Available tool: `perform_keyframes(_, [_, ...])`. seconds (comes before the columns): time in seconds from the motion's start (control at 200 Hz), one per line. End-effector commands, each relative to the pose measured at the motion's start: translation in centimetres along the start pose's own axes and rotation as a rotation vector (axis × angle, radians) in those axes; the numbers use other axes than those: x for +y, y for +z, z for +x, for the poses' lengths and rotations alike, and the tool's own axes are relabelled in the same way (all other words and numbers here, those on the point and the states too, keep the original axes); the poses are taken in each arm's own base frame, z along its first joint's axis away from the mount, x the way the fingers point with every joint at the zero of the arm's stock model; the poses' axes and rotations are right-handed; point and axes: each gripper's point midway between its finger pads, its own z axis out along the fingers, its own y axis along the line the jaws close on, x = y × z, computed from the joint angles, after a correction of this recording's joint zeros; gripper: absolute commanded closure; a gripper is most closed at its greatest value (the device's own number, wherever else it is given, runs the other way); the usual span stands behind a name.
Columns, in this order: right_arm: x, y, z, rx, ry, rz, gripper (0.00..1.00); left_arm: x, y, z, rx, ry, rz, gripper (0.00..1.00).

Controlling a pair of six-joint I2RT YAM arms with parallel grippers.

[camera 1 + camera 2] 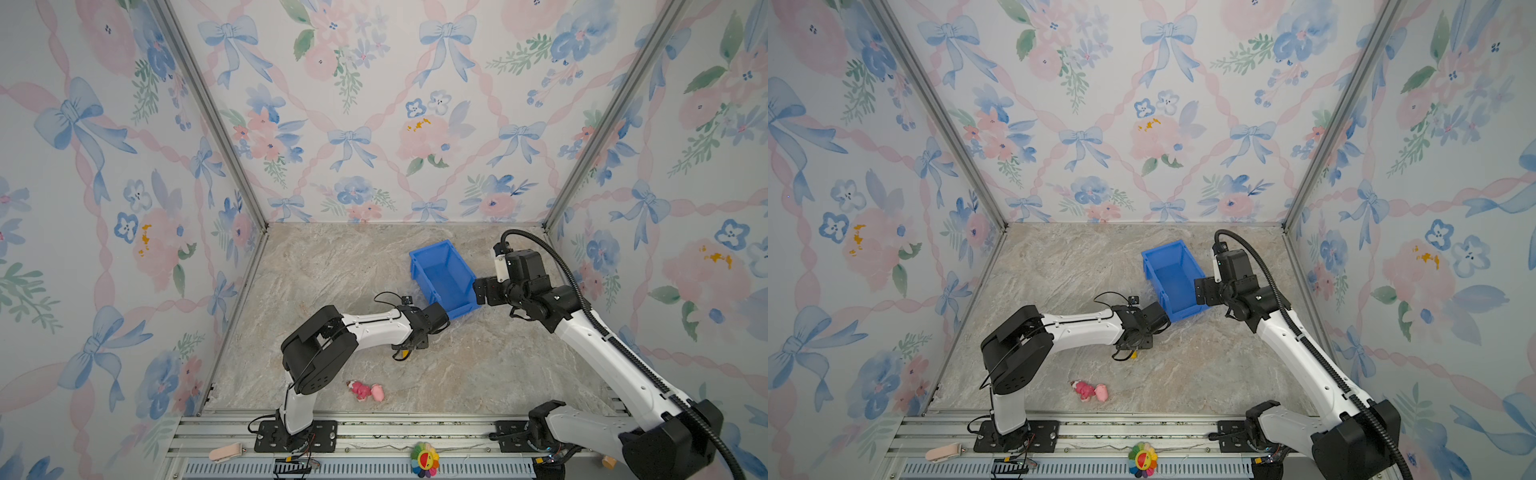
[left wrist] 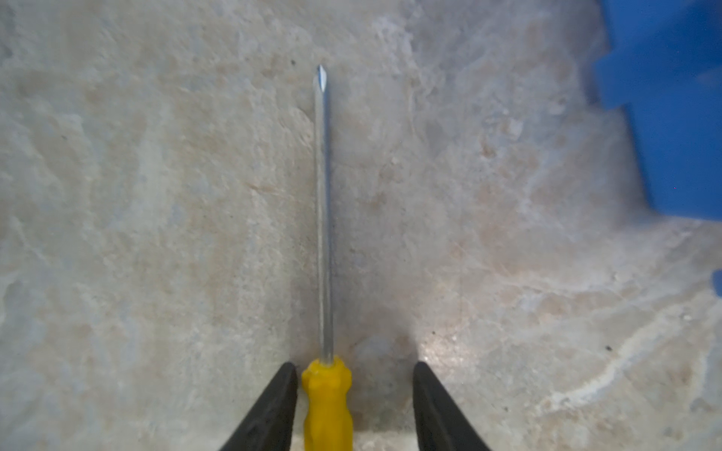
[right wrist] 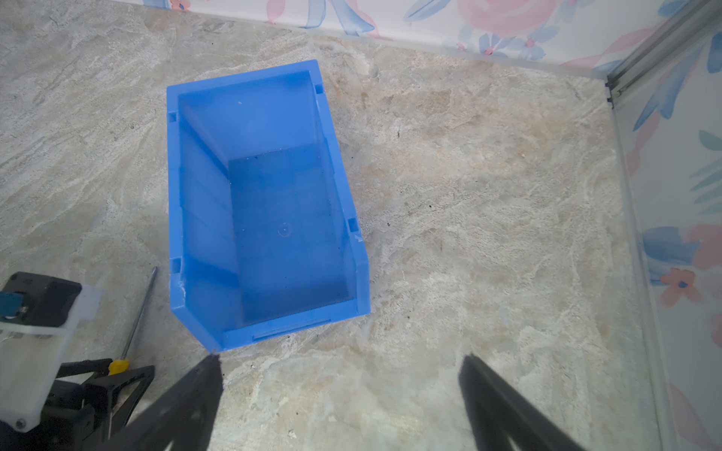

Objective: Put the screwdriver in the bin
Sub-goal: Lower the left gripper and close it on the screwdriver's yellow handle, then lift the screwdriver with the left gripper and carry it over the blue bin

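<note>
Left wrist view: looks straight along the screwdriver [image 2: 322, 234], flat on the marbled worktop [image 2: 156, 195], silver shaft pointing away, yellow handle between the fingers [image 2: 273, 402] of the left hand [image 2: 354, 367]. Not clenched: one finger just beside the handle, perhaps touching, and a clear gap to the other. Blue bin [image 2: 672, 117] off to one side of the shaft, apart from it.

Right wrist view: looks down into the bin [image 3: 174, 195], upright on the worktop, bare blue floor in full view. Screwdriver [image 3: 136, 316] outside it, lying alongside one long wall with the tip near that wall. Right hand [image 3: 340, 358] released, fingers spread wide, hovering by the bin's lowered front lip.

Both top views: bin [image 1: 419, 266] [image 1: 1152, 266] toward the back of the worktop, between the two arms, with the screwdriver mostly hidden under the left wrist. Well apart, toward the front edge, a pink toy figure [image 1: 365, 390] [image 1: 1089, 390].
</note>
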Motion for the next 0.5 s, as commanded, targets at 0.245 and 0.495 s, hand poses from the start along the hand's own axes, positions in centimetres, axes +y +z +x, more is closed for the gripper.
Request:
perform_keyframes(0.245, [-0.4, -0.6, 0.7, 0.004, 0.026, -0.002, 0.03, 1.6, -0.3, 2.2, 0.049, 0.018, -0.053, 0.83])
perform_keyframes(0.495, [-0.6, -1.0, 0.8, -0.005, 0.033, 0.003, 0.03, 1.4, -1.3, 1.3, 0.023, 0.000, -0.026, 1.00])
